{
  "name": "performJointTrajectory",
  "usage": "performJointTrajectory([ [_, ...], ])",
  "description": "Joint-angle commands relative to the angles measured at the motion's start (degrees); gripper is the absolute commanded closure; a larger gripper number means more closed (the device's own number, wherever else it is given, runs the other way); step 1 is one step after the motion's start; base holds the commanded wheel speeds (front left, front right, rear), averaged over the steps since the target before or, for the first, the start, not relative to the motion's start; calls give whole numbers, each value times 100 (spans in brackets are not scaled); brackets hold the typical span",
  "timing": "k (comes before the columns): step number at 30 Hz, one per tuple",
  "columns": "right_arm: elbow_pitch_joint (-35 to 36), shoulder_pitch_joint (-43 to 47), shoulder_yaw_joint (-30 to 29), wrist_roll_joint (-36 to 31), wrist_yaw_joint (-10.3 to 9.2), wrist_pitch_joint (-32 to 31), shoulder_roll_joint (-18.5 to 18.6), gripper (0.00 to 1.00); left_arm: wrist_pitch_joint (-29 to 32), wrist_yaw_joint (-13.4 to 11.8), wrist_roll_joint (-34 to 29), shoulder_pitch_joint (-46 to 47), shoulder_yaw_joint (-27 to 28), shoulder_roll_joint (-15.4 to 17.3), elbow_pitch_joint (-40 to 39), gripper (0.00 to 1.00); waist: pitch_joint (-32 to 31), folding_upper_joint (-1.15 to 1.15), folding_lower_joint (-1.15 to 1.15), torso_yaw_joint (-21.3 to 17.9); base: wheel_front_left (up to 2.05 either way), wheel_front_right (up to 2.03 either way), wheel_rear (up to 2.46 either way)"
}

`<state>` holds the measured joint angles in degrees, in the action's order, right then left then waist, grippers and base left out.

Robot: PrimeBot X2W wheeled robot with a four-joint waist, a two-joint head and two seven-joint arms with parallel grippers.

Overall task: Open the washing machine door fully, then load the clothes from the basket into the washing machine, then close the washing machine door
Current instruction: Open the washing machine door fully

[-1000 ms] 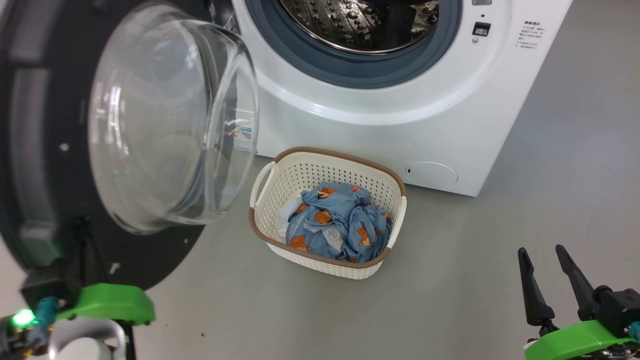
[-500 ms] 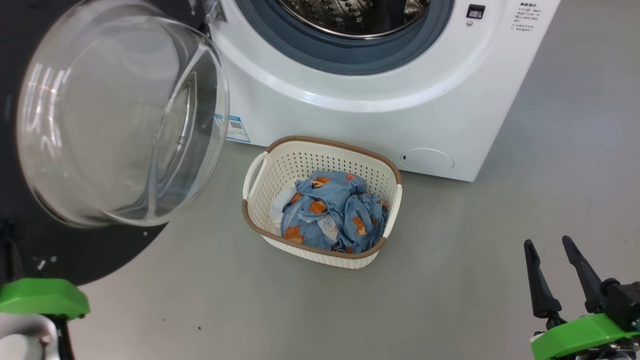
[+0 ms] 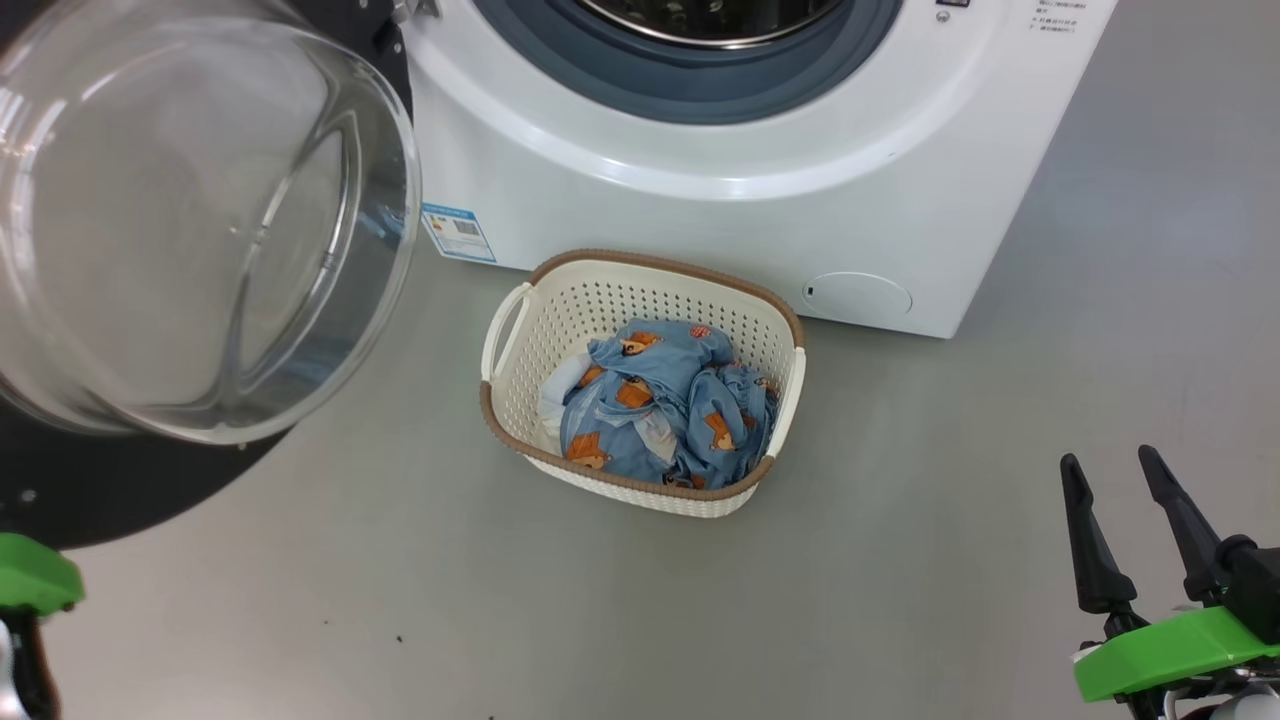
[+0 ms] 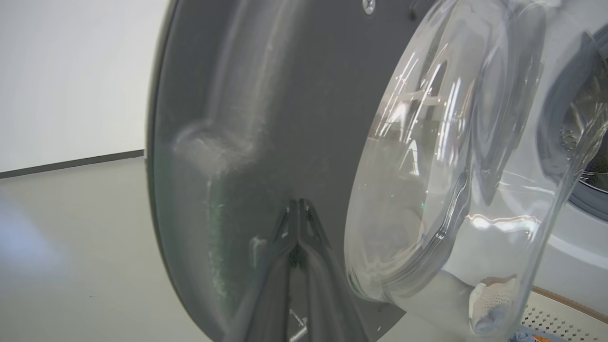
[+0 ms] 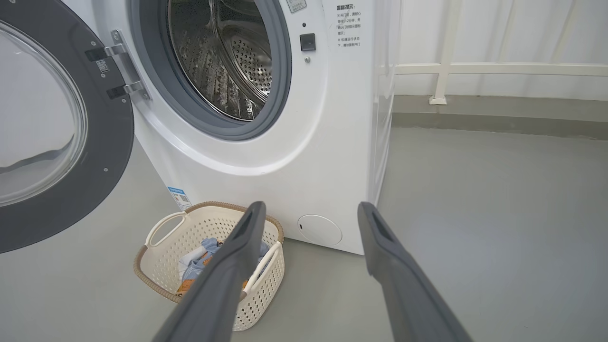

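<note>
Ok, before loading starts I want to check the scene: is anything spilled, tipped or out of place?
Nothing stands out. The basket stands upright on the floor in front of the washing machine, with the clothes all inside it, none over the rim. The washing machine door hangs open and looks undamaged.

Bright, even, diffuse light, probably overhead. Soft shadow on floor (image 3: 900, 560) beside basket (image 3: 660, 263). Glare streaks across washing machine door (image 4: 427, 118) glass. Up close, left gripper (image 4: 298, 202) blurred. Wrist-view edges bowed.
</note>
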<state>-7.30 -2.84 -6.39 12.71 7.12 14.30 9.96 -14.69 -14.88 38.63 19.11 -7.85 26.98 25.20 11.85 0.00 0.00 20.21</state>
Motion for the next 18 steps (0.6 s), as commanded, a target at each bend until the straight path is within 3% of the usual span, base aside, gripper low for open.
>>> performJointTrajectory([
  [1, 160, -128, 124, 6, 36, 42, 89, 0, -30, 31, -71, 325, 374, 404, 48, 100, 43, 0, 0, -3, 0, 0, 0],
  [9, 204, -173, 118, 25, 36, 10, 144, 0, -30, 367, -289, 752, 681, 367, 606, 100, 132, 0, 0, -25, 0, 0, 0],
  [18, 189, -208, 134, 35, 36, 16, 126, 0, -30, 476, -588, 802, 944, 209, 742, 100, 142, 0, 0, -71, 0, 0, 0],
])
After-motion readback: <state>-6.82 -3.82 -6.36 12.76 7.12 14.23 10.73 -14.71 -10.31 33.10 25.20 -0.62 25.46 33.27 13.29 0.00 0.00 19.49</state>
